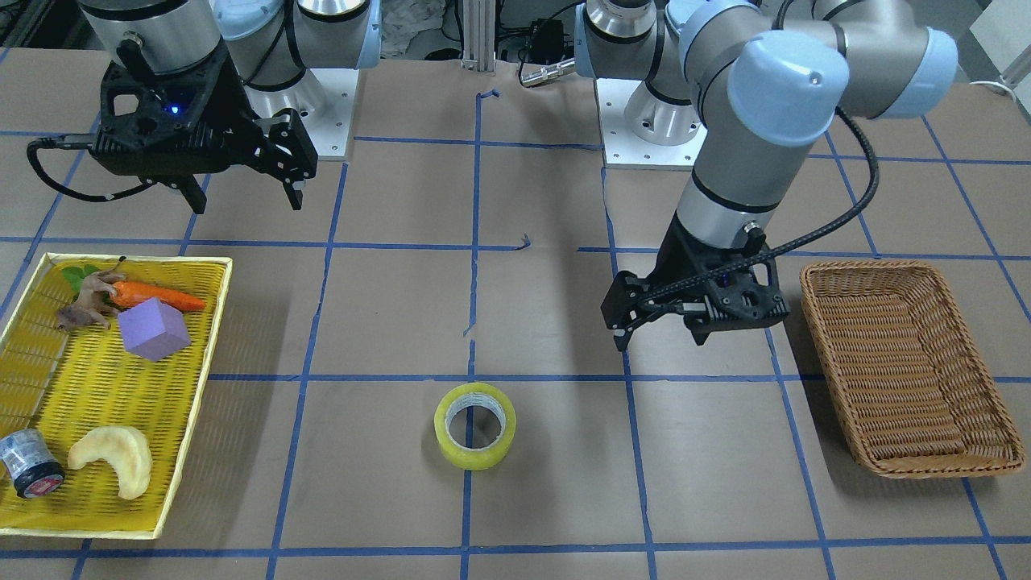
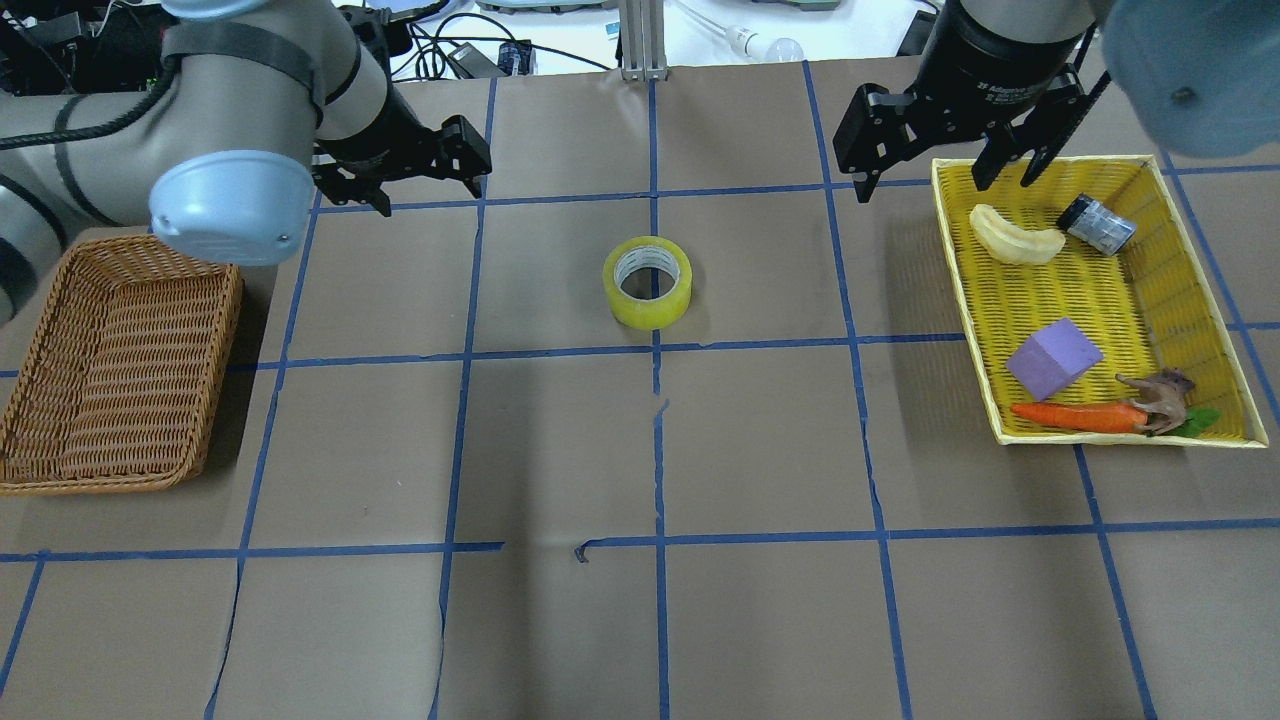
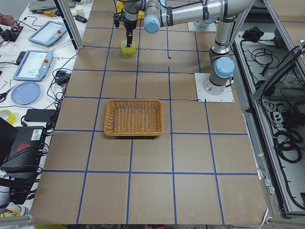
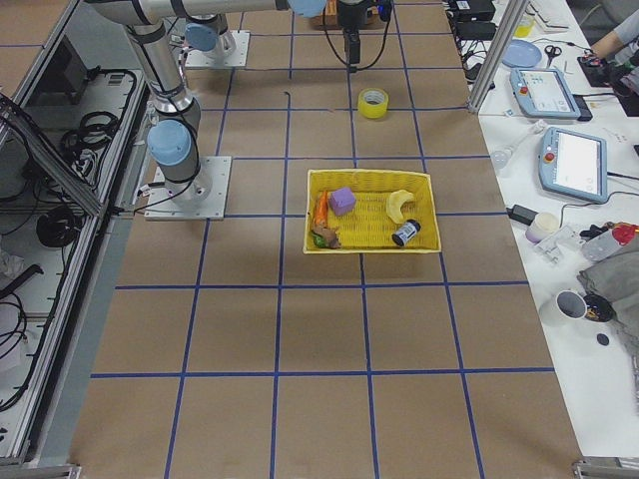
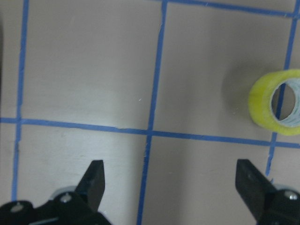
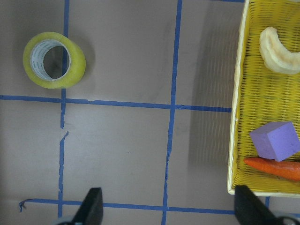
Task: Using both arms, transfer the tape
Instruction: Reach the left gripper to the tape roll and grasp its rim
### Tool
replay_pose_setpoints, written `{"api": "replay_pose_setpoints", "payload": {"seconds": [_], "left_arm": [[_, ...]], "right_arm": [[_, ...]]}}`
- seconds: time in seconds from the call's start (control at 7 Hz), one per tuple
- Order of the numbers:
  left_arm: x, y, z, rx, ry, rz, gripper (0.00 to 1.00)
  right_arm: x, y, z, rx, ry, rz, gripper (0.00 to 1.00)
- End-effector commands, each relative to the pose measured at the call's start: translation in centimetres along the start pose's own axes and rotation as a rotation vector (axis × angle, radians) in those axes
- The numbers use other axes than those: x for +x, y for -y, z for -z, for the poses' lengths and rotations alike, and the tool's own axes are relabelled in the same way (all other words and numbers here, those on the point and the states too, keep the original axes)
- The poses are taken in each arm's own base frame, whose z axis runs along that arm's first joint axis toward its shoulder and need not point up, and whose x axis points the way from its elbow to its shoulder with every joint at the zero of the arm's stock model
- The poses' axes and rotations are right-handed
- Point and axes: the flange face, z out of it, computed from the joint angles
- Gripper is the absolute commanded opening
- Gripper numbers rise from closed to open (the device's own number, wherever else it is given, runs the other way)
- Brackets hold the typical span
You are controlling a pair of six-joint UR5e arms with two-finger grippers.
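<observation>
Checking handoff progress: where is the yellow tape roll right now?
In the overhead view the tape lies flat on the centre blue line, between the wicker basket on the left and the yellow tray on the right.

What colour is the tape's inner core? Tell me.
Pale grey-white core, clearest in right wrist view.

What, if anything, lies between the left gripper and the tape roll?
Nothing visible. Only bare table separates the open left gripper from the tape, which lies flat near the table's centre with neither gripper touching it.
</observation>
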Motion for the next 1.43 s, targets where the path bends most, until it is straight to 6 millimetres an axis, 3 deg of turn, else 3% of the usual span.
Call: {"api": "replay_pose_setpoints", "payload": {"seconds": [0.0,0.29,0.71,1.29], "left_arm": [[4.2,0.7,-5.2,0.054,-0.095,0.031,1.0],[7.3,-0.5,-10.9,0.019,-0.102,0.013,1.0],[9.7,-2.5,-17.7,-0.078,-0.129,-0.021,1.0],[10.1,-3.8,-21.3,-0.139,-0.11,-0.03,1.0]], "right_arm": [[0.1,-0.4,-0.3,0.002,-0.005,0.003,1.0],[0.1,-0.4,-0.3,0.004,-0.003,0.003,1.0],[0.0,-0.4,-0.3,0.002,-0.008,0.005,1.0],[0.0,-0.4,-0.4,0.001,-0.008,0.005,1.0]]}}
